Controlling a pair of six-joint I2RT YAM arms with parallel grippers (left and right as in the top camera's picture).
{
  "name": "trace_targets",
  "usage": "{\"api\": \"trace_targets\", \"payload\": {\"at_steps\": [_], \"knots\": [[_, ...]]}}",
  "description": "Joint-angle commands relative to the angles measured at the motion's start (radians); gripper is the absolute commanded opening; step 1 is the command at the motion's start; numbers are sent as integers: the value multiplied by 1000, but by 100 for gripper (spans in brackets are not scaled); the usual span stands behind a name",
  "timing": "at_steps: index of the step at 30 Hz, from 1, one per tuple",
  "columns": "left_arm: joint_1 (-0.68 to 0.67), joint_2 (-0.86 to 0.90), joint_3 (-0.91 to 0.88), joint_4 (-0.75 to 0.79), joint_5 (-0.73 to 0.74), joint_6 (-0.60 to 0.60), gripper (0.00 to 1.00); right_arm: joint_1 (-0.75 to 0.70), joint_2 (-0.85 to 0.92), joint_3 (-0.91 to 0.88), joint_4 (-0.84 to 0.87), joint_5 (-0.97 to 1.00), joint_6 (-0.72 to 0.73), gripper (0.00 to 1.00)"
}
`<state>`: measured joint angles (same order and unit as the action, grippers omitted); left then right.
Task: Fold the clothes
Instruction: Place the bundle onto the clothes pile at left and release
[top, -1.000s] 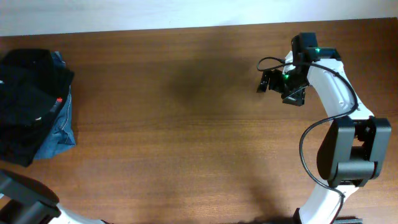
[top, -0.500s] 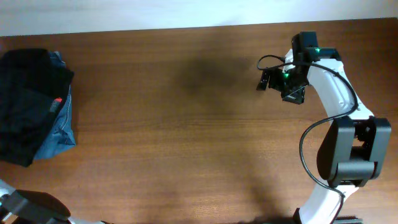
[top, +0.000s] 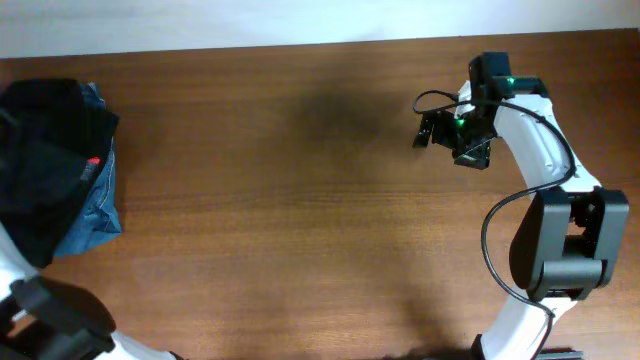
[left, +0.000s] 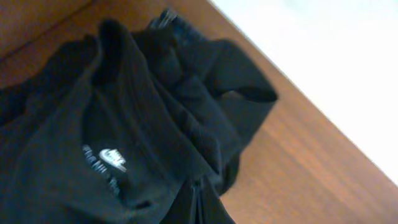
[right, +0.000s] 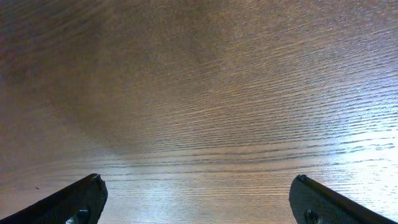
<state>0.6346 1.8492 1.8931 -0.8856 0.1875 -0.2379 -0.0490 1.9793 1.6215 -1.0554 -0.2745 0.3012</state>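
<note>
Seemingly my left jaws are clenched by the clothes (top: 50, 130) to pull a shirt free; right jaws hang released over the desk (right: 199, 93).

The brown wood-grain table (top: 300, 200) fills pretty much the whole overhead shot, with a white strip (top: 200, 20) running past its edge at 12 o'clock. Over at 9 o'clock a crumpled blue denim piece (top: 100, 215) pokes out from under the dark pile, on the pile's 3 to 5 o'clock side. There's a tiny red tag (top: 95, 162) on black fabric right above the denim. The left wrist view is a bit blurry. It shows a bunched-up black garment (left: 74, 112) with a small white logo (left: 114, 160) at about 7 o'clock.
</note>
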Motion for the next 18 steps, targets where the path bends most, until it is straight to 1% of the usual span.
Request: {"api": "trace_targets", "payload": {"at_steps": [1,10,12,18], "knots": [[-22,40,8,15,-161,9,1,-3,-26,18,-2,-2,-17,99],[-31,53,8,55,-194,9,1,-3,-26,18,16,-2,-17,99],[-38,79,7,63,-208,9,1,-3,-26,18,15,-2,-17,99],[-72,253,7,128,-211,9,1,-3,-26,18,14,-2,-17,99]]}}
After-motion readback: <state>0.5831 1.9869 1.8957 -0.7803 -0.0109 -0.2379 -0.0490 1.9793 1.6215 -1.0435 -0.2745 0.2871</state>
